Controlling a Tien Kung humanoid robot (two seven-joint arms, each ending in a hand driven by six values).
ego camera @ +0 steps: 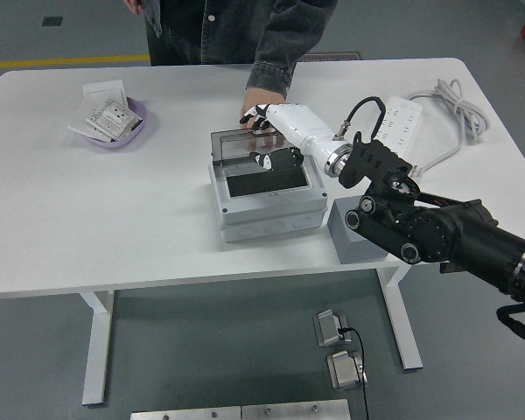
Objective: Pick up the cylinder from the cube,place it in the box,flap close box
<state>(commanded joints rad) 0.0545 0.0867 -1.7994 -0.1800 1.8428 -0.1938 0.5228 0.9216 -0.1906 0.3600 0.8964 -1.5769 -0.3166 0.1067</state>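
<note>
The grey box [267,213] stands at the table's middle, its dark inside [266,182] showing. Its clear lid [249,145] is hinged at the back and tilts forward over the opening. My right hand [269,138], white with black fingertips, lies against the lid's right part, fingers spread over its top edge and thumb in front. It grasps nothing. The grey cube [354,241] stands right of the box, partly hidden by my right arm. I see no cylinder on the cube or in the box. A person's hand [255,101] rests on the table just behind the lid.
A purple bowl [133,133] with packets and a white card [103,87] sit at the far left. A white power strip [401,117] and its cable [455,105] lie at the far right. The person [236,26] stands at the far edge.
</note>
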